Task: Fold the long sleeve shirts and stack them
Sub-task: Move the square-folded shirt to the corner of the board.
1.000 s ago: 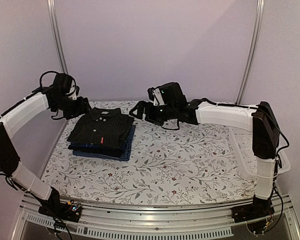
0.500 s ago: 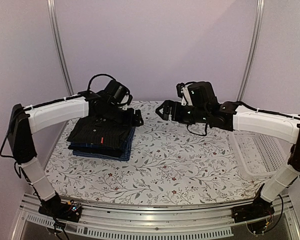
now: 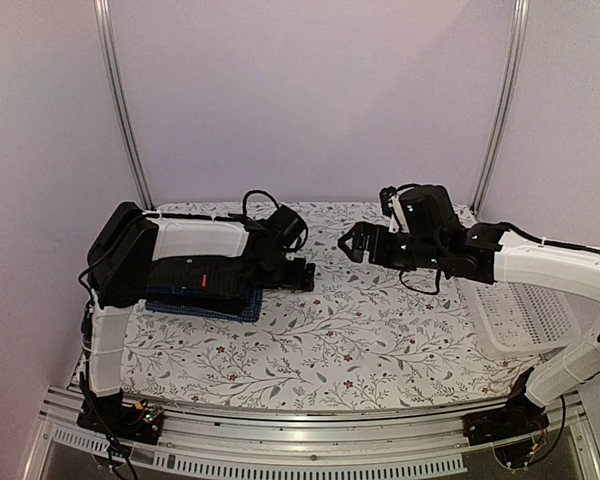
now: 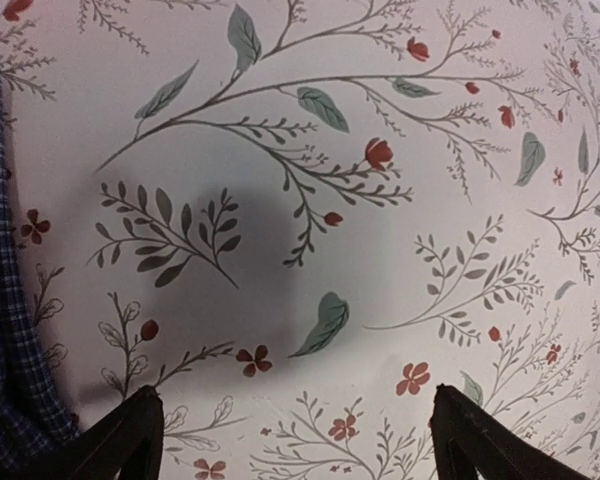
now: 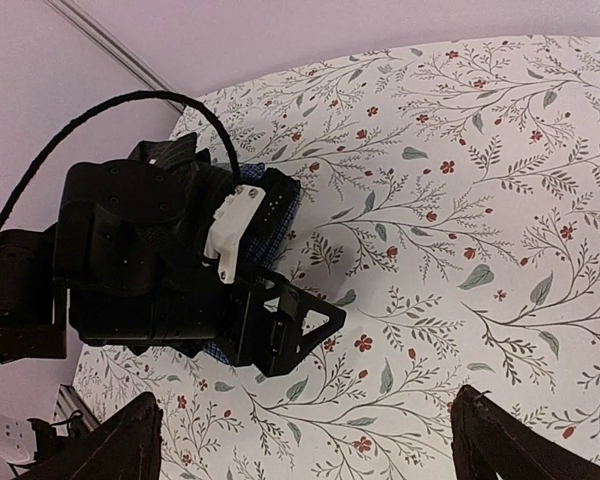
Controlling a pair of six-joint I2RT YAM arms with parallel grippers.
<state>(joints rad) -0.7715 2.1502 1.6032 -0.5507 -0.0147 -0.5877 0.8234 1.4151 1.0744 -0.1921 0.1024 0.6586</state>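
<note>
The folding looks finished, and the step in hand seems to be lowering the left gripper beside the stack. The left gripper [image 3: 302, 275] hangs wide open and empty over the floral-printed tablecloth [image 3: 360, 335], just beside the shirts. The right gripper [image 3: 352, 242] is likewise open near mid-table. The black folded cloth shirt [image 3: 180, 275] lies flat on the blue-and-navy plaid shirt [image 3: 205, 306] at the table's left.

The left end effector [image 3: 302, 276] swings from above the shirt stack to just right of it, jaws wider; the right end effector [image 3: 352, 243] sits nearer the right edge.
</note>
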